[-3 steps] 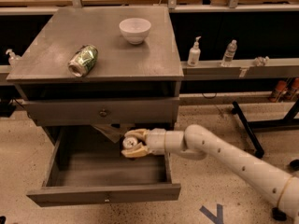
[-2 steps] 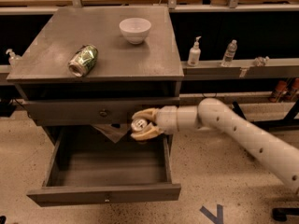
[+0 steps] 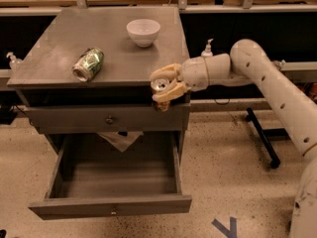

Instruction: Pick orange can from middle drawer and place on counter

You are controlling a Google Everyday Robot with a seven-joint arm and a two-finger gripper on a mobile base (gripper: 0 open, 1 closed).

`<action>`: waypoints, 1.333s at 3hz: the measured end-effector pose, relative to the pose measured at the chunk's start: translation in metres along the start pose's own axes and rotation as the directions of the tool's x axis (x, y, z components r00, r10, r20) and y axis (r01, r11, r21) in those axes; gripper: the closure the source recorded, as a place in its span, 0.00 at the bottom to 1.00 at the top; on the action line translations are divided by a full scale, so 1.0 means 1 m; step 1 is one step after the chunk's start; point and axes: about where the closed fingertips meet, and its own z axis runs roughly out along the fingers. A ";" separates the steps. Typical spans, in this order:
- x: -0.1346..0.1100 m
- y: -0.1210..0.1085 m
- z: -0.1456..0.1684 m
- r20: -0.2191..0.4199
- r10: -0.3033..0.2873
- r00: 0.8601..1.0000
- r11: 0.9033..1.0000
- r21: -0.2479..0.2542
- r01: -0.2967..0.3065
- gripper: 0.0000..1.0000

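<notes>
Since the earlier frame the gripper (image 3: 164,84) has risen from drawer level to the front edge of the counter (image 3: 111,39), at about 5 o'clock on its top. Its fingers pinch the orange can (image 3: 159,86), which is held in the air with the open middle drawer (image 3: 110,206) below it at 7 o'clock. A green-and-white can (image 3: 88,64) lies at 9 o'clock from the gripper, and a white bowl (image 3: 143,31) at 12 o'clock.
</notes>
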 end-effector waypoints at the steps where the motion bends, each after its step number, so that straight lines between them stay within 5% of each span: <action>1: -0.020 -0.003 -0.023 0.010 -0.055 0.998 0.998 -0.013 0.055 1.00; 3: -0.025 -0.008 -0.021 0.039 -0.031 0.999 0.999 -0.016 0.031 1.00; 4: -0.045 -0.013 -0.008 0.113 0.026 0.993 0.998 -0.060 -0.019 1.00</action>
